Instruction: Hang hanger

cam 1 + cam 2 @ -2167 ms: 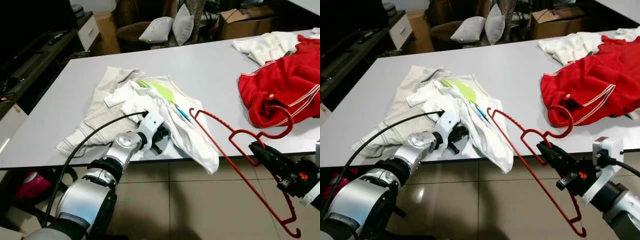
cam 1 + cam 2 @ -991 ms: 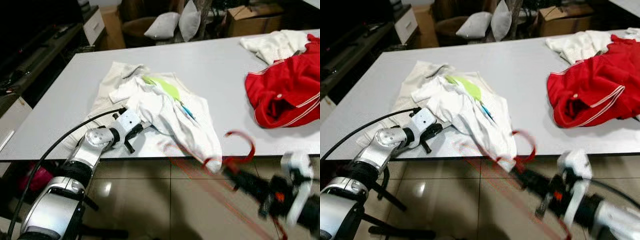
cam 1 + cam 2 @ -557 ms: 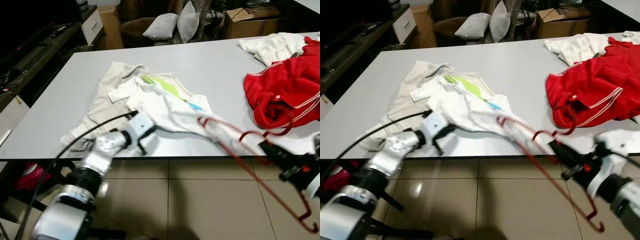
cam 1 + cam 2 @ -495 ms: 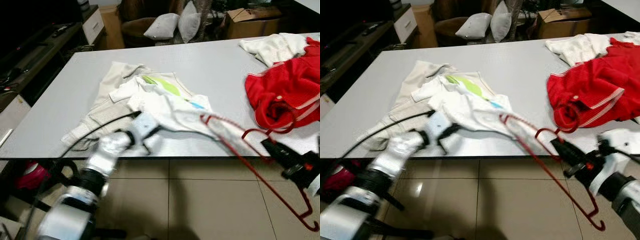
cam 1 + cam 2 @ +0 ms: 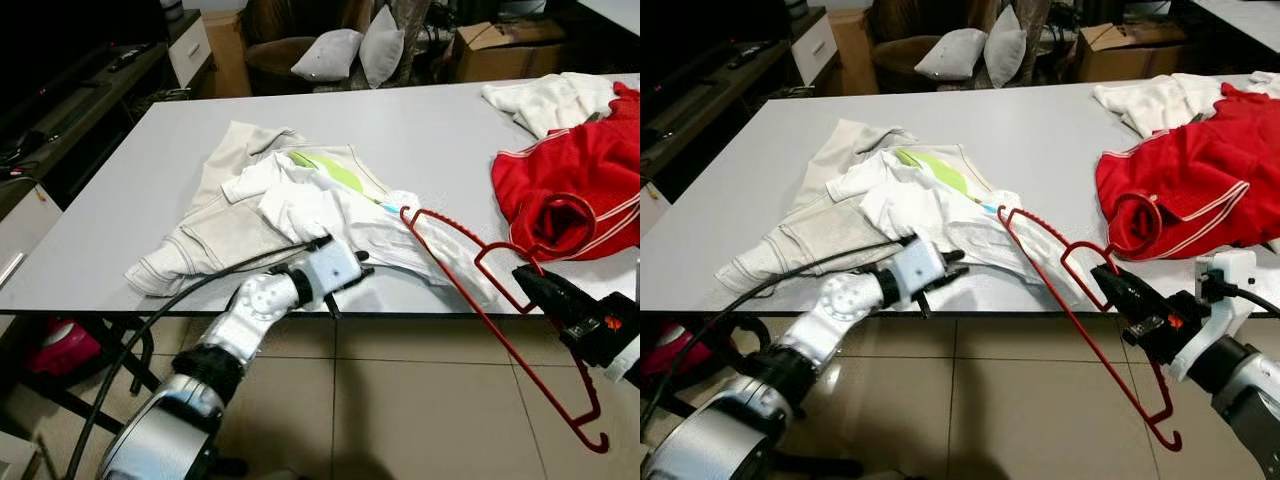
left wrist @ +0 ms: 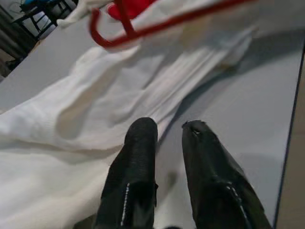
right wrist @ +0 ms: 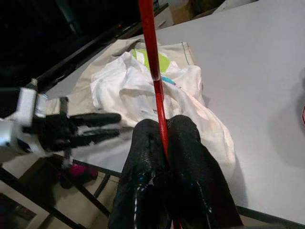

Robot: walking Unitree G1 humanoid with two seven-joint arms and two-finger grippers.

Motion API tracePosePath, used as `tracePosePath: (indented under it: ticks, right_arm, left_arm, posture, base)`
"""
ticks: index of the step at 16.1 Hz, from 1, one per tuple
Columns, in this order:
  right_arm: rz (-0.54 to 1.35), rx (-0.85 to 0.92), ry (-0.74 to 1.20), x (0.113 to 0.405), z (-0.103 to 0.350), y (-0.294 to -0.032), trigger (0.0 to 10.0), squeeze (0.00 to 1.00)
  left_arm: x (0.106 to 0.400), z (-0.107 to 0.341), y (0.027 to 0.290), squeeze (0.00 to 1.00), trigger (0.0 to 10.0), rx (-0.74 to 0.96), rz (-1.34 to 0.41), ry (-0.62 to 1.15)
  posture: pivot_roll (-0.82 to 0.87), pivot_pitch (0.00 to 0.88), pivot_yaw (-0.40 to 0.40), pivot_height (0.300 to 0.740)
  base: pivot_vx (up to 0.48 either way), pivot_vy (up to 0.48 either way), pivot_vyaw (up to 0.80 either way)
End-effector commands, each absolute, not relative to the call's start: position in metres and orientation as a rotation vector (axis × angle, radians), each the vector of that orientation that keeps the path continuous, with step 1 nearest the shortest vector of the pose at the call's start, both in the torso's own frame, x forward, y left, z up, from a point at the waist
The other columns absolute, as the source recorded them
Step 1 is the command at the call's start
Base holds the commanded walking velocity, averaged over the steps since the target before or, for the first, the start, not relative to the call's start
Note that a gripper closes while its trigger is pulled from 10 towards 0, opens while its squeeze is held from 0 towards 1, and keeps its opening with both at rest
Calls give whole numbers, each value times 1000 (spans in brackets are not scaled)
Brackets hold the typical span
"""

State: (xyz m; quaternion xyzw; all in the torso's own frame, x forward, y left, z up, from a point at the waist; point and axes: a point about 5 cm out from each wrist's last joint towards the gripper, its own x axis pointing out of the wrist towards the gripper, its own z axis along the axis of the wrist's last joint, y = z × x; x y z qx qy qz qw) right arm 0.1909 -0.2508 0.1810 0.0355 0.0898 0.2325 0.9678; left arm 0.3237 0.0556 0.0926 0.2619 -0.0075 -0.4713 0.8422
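looking down from the head: right gripper point(image 5: 527, 282) clamps the thin red plastic hanger point(image 5: 470, 275) just below its hook. the hanger's long axis runs from low off the table edge up toward the crumpled white shirt with a green patch point(image 5: 335, 205), its far tip in the air above the cloth on the grey table point(image 5: 420, 120).
left wrist: left gripper point(image 6: 164, 131) slightly parted, holding nothing, fingers low over the table at the shirt's edge.
right wrist: hanger bar pinched between the fingers, shirt straight ahead. judged: left arm nearer the shirt.
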Motion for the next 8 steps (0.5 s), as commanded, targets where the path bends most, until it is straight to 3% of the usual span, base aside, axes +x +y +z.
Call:
tracePosePath:
  ticks: [1, 2, 3, 4, 8]
  right_arm:
    - [476, 80, 181, 190, 182, -250, 10000, 0]
    - [473, 79, 182, 190, 182, -251, 10000, 0]
    - [470, 78, 182, 188, 183, -252, 10000, 0]
    - [466, 77, 181, 187, 184, -253, 10000, 0]
    - [446, 80, 184, 182, 183, -255, 10000, 0]
  left_arm:
    - [328, 94, 54, 1000, 10000, 619, -979, -23]
    - [330, 92, 53, 1000, 10000, 659, -967, -18]
    - [334, 92, 53, 302, 10000, 700, -927, -5]
    - [339, 93, 54, 0, 10000, 726, -887, -6]
    - [344, 113, 52, 0, 10000, 483, -851, -102]
  posture:
    - [-161, 0, 103, 740]
    - [-168, 0, 106, 740]
    - [-182, 0, 113, 740]
    - [-189, 0, 117, 740]
    - [-206, 0, 129, 740]
  base:
    - [0, 0, 0]
    - [0, 0, 0]
    - [0, 0, 0]
    - [0, 0, 0]
    - [0, 0, 0]
